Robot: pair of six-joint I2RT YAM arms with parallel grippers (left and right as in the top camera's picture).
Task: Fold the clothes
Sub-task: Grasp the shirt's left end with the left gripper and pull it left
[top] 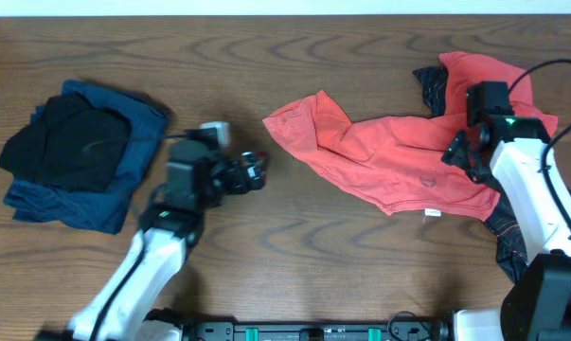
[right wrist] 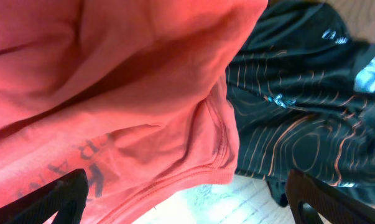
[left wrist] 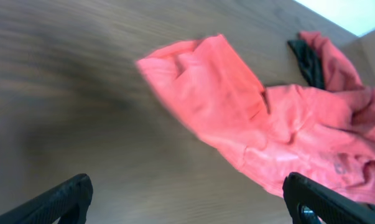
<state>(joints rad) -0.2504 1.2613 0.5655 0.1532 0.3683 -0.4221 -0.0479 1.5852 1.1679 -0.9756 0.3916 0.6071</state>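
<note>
Locate the shirt (top: 399, 156) on the right half of the table (top: 294, 265). It is coral-red and lies crumpled and unfolded. One end reaches toward the table's middle; the other is bunched near the far right corner.

Note the small white label (top: 433, 214) at the near hem; its text is too small to read. In the right wrist view, dark lettering (right wrist: 69, 168) shows on the red cloth. You can make out letters resembling "RAN"; the rest is cut off. A small dark mark on the shirt in the overhead view is not legible.

A dark patterned garment (right wrist: 299, 124) with thin contour lines lies beside the shirt and partly under it. It shows at the shirt's far edge and beside the right arm.

The right gripper (top: 460, 152) hovers over the shirt's right part. Its jaws stand wide apart and hold nothing.

The left gripper (top: 257, 172) is over bare wood, just left of the shirt's near end. Its jaws are also spread wide and empty.

At the far left, well apart from the shirt, a black piece (top: 72, 147) rests on a navy piece (top: 124, 194).
</note>
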